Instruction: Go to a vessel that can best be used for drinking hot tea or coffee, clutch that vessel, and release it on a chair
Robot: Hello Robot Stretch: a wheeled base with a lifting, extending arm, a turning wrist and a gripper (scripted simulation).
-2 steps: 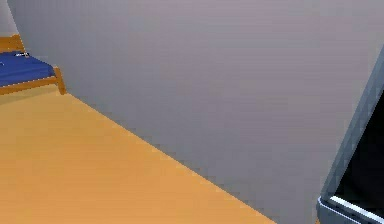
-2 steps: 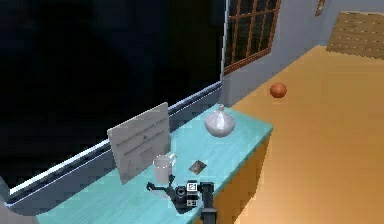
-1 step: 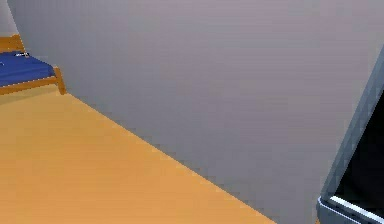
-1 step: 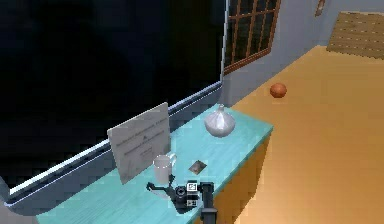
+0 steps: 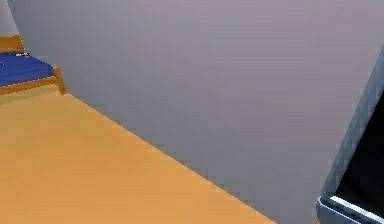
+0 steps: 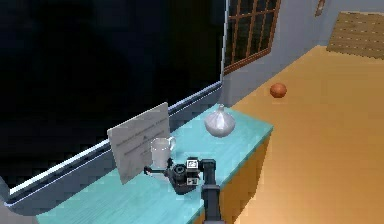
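While the arm (image 6: 213, 200) stands out over the teal table (image 6: 110, 200) with the jaws right at a pale, see-through, cup-like vessel (image 6: 160, 151), I judge step 1 of 3, the drive to the vessel, to be done, and step 2, the grasp, to be in hand. The vessel stands upright on the table, just toward the arm side view's left of the jaws' dark body and slightly farther out. Whether they touch it or merely sit beside it cannot be told. Because it rests on the tabletop at their far end, I cannot tell whether the jaws have hold of anything, nor how wide they stand. Just behind the vessel leans a grey board (image 6: 135, 148), and farther along the table toward that view's right sits a pale round flask (image 6: 220, 122). Beyond the table a brown ball (image 6: 278, 91) lies on the orange floor (image 6: 320, 120), well apart from the vessel. By my reading, what is left is to lift the vessel clear, carry it to a chair and release it there.
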